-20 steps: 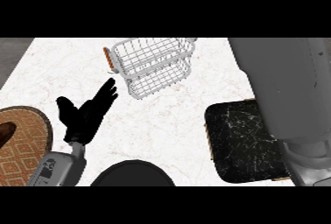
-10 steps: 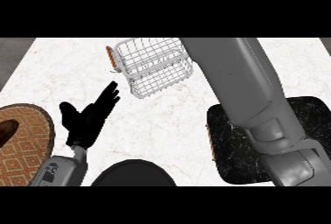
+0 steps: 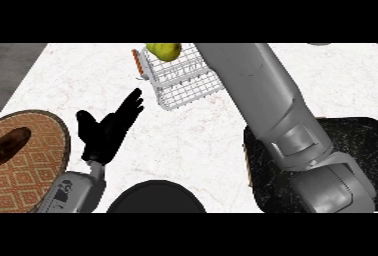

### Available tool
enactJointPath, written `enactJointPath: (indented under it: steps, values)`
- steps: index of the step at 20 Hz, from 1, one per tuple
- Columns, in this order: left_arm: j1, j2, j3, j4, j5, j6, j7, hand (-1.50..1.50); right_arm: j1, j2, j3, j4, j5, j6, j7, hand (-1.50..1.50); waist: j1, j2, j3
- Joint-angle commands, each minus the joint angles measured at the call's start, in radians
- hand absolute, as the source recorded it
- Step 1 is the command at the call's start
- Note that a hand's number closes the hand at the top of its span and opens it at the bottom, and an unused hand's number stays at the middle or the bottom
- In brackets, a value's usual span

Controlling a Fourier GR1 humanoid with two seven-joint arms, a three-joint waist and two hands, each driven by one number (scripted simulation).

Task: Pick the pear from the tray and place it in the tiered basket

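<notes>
Nearest, at the lower edge: a dark rounded shape [image 3: 155, 197], centre-left, not identifiable.

Lower left: grey left forearm rising to the left hand [image 3: 109, 131], black, fingers straight and spread, thumb out to the left, holding nothing. It rests over bare white marble counter [image 3: 81, 75].

Far left: round woven mat or plate [image 3: 37, 165] with a brown diamond pattern, cut by the view's left edge; a dark brown item [image 3: 13, 144] lies on it, kind unclear.

Right: black tray [image 3: 347, 145], dark marbled surface, largely covered by the right forearm [image 3: 277, 110], a thick grey limb running from lower right up to the top of the view. The right hand itself is out of sight past the top.

Far, top centre: white wire tiered basket [image 3: 184, 82], tilted in view, with an orange piece [image 3: 136, 61] on its left side. The pear [image 3: 164, 50], yellow-green, shows at the basket's upper edge, just left of the right forearm's far end, well apart from the left hand. Whether it is held or resting in the basket cannot be told.
</notes>
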Motion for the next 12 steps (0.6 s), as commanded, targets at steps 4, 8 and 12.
enactJointPath:
  steps: [4,8,12]
  values:
    - [-0.032,-0.048,-0.025,0.032,-0.029,0.022,-0.005,0.0,-0.063,0.003,0.082,0.121,-0.182,-0.101,-0.186,-1.5,0.022,0.004,-0.001]
    - [-0.044,0.007,0.041,0.072,0.016,-0.043,-0.024,0.0,-0.098,0.003,0.089,0.128,-0.222,-0.23,-0.234,-1.5,-0.002,-0.002,-0.001]
    - [0.026,-0.002,0.015,-0.03,0.001,-0.001,0.03,0.0,-0.117,0.003,0.028,0.152,-0.23,-0.357,-0.216,-1.5,-0.023,-0.011,0.001]
